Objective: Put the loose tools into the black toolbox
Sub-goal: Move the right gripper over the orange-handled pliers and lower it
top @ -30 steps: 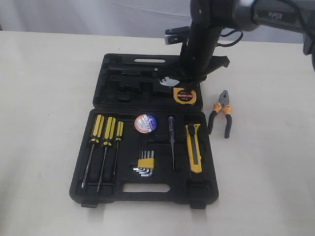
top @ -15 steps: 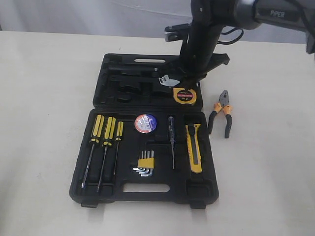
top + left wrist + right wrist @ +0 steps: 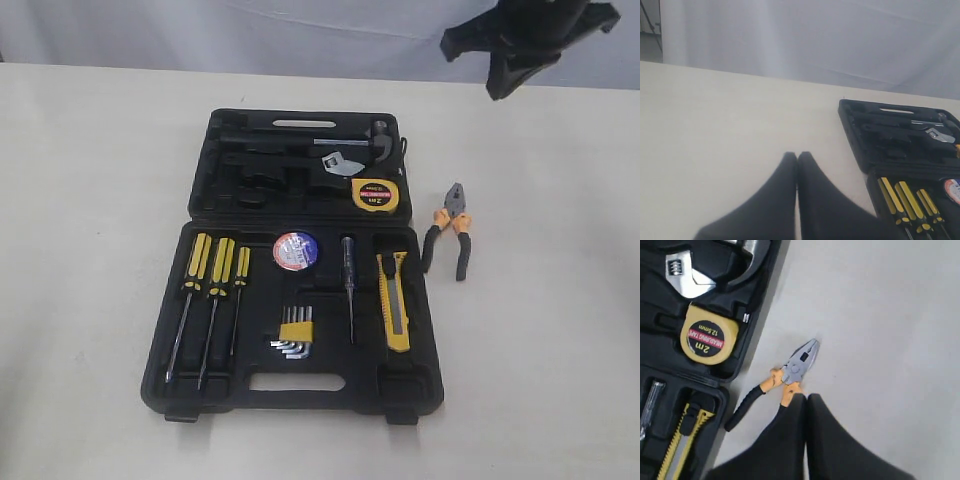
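Pliers with orange-black handles (image 3: 452,232) lay on the table (image 3: 90,200) at right of centre in the exterior view. They were just beside the right edge of the black toolbox (image 3: 300,385) and outside it, nose toward the top of the frame.

The toolbox lay open flat at centre frame. Contents noted:
- The round yellow tape measure (image 3: 376,195) sat at the lower right of the upper half.
- The black tape roll with blue-white label (image 3: 296,250) sat at the upper middle of the lower half.
- The yellow-black utility knife (image 3: 394,300) lay along the right side of the lower half.
- Three screwdrivers (image 3: 215,285) lay at the left, and a hex key set (image 3: 295,333) at lower middle.
- A slim screwdriver (image 3: 348,280) lay between the tape roll and the knife.
- A wrench (image 3: 340,163) and a hammer (image 3: 375,130) lay in the upper half.

The right gripper (image 3: 806,397) had its fingers pressed together with nothing between them. Its wrist view showed the pliers on the table beneath the tips. In the exterior view its dark outline stood at the upper right of the frame, well apart from the tools.

The left gripper (image 3: 797,156) was likewise closed and empty over bare table, with the toolbox near it.
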You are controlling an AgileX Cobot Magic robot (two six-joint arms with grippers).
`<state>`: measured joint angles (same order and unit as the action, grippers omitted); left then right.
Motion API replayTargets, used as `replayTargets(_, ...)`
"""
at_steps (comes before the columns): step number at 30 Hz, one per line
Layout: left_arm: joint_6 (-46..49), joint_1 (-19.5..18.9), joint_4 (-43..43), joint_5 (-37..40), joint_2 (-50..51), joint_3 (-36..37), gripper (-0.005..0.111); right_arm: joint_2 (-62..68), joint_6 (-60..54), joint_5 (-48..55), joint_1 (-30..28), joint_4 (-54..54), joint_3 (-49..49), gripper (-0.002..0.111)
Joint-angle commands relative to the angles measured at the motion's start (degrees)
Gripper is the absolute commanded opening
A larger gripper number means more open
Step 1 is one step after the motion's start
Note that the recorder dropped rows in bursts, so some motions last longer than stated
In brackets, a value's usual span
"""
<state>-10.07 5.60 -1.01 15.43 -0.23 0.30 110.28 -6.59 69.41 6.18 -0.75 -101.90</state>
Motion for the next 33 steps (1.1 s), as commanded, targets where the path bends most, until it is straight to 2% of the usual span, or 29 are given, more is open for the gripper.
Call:
replayTargets(1, 0.02, 0.33, -0.28, 0.05, 0.23, -0.3, 0.0, -4.81, -9.04, 0.55, -0.41, 0.75, 0.18, -0.001)
replayTargets(7, 0.02, 0.33, -0.28, 0.05, 0.23, -0.3, 0.0, -8.08, -0.1, 0.55, -0.41, 0.75, 0.18, -0.001)
replayTargets(27, 0.02, 0.33, -0.28, 0.05, 0.23, -0.3, 0.0, -3.79, 0.4, 0.55, 0.11, 1.13, 0.06, -0.001)
replayTargets(33, 0.02, 0.33, -0.28, 0.05, 0.23, -0.3, 0.0, 0.2, 2.03, -10.78, 0.11, 2.23, 0.06, -0.001)
